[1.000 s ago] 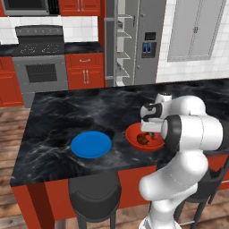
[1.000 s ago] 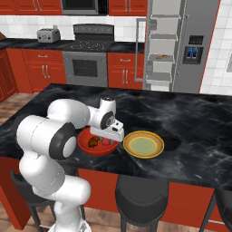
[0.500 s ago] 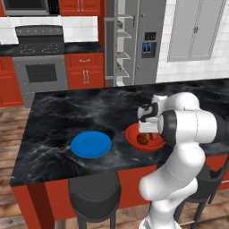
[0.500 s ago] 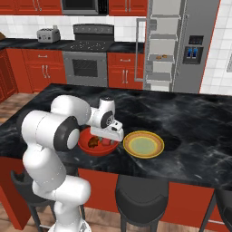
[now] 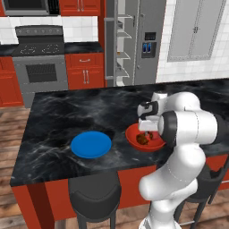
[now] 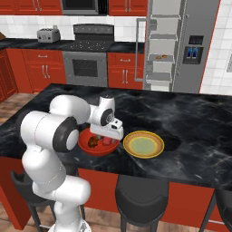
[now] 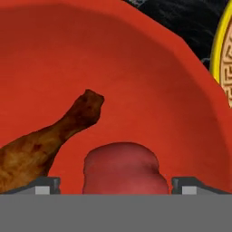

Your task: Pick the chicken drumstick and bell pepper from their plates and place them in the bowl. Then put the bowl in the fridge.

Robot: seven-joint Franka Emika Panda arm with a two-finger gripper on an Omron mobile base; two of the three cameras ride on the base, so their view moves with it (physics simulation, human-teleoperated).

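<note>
In glossy bowl (image 7: pixel 136 68) (round): blocky pepper (image 7: pixel 122 168)

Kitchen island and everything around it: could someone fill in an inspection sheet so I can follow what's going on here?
Surface: black marble island counter.
Job's things: chicken drumstick and bell pepper both lie in the red bowl; blue plate and yellow plate bare; fridge door open.
Clutter: nothing seen on the island.
Grippers: gripper low over the bowl, jaws wide apart either side of the pepper, gripping nothing.
Cables: nothing seen.
Surroundings: stove, toaster, red cabinets, black stools.
</note>
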